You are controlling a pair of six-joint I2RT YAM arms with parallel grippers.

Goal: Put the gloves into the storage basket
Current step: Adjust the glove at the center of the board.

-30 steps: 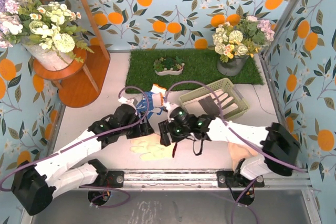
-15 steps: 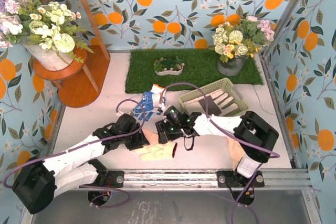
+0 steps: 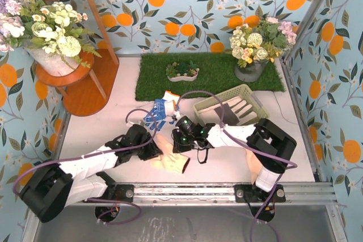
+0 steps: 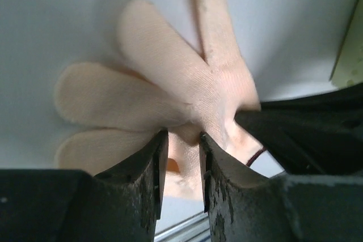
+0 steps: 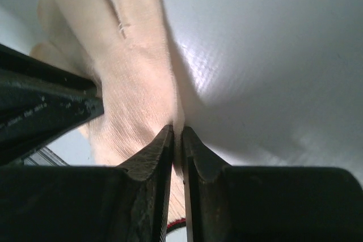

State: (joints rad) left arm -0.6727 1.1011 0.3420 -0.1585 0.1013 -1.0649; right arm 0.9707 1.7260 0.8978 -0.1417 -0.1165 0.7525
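Two end effectors are pinching one limp peach-tan fabric glove [image 3: 173, 164] on the white worktop [image 3: 122, 100].

The left end effector [image 3: 157, 153] is gripping the glove's palm with its jaws drawn narrow, cloth bunching between the two dark fingers [image 4: 148, 177] and the glove's fingers fanning out beyond them. The right end effector [image 3: 177, 143] is standing almost closed, nipping a thin raised fold of the same glove, just beside the left one. Beyond both, a blue-and-white glove with an orange cuff [image 3: 161, 111] is lying on the worktop. Beyond and to the right of the right end effector, the pale green latticed plastic storage basket [image 3: 220, 95] is sitting with a grey-and-cream work glove [image 3: 233, 109] lying inside it.
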